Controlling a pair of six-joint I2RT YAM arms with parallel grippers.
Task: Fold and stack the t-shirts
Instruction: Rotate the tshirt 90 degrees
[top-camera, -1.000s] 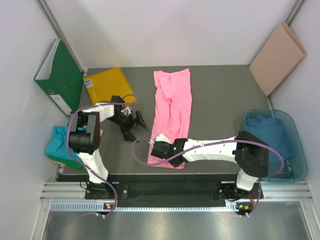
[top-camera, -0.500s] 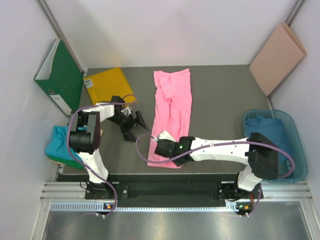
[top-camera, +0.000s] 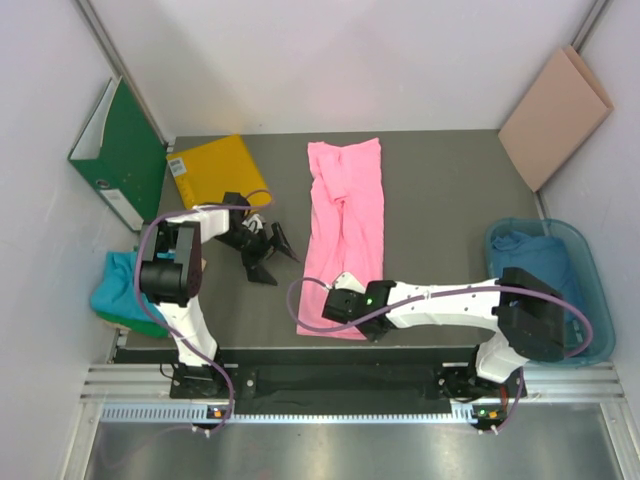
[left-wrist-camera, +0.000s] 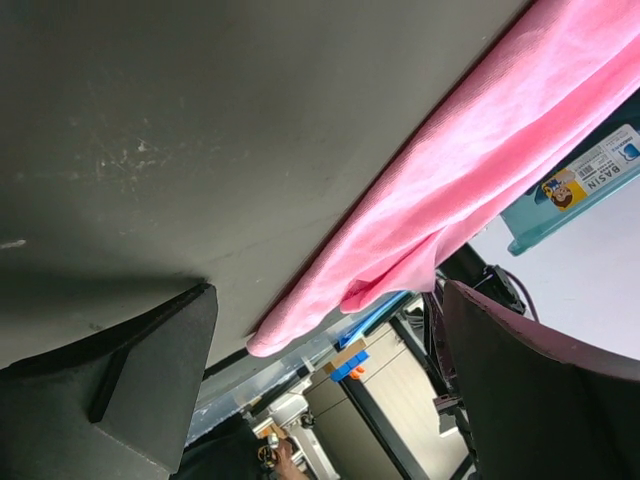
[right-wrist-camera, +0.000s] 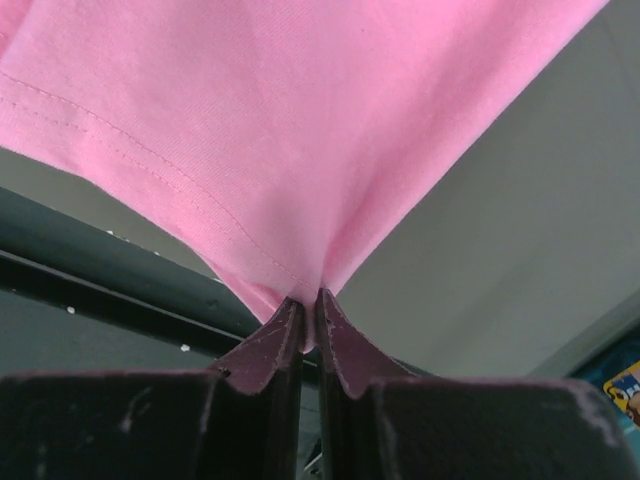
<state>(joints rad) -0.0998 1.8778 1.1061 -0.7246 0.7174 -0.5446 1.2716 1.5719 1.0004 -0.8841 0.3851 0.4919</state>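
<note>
A bright pink t-shirt (top-camera: 345, 215) lies stretched lengthwise down the middle of the table. My right gripper (top-camera: 335, 310) is at its near hem, shut on a pinch of the pink cloth (right-wrist-camera: 250, 120); the right wrist view shows the fabric squeezed between the fingertips (right-wrist-camera: 290, 335). My left gripper (top-camera: 275, 257) rests low over the table just left of the shirt, open and empty, with the pink t-shirt (left-wrist-camera: 480, 190) ahead of it. A teal t-shirt (top-camera: 118, 288) lies bunched at the table's left edge. A dark blue t-shirt (top-camera: 545, 262) sits in the basin.
A yellow square sheet (top-camera: 210, 170) lies at the back left, beside a green binder (top-camera: 120, 150) leaning on the left wall. A tan board (top-camera: 555, 115) leans at the back right. The clear blue basin (top-camera: 598, 300) stands off the table's right side.
My right gripper has slid a little to the right and nearer along the pink shirt's near hem and closed on the cloth. The left arm has not moved.
</note>
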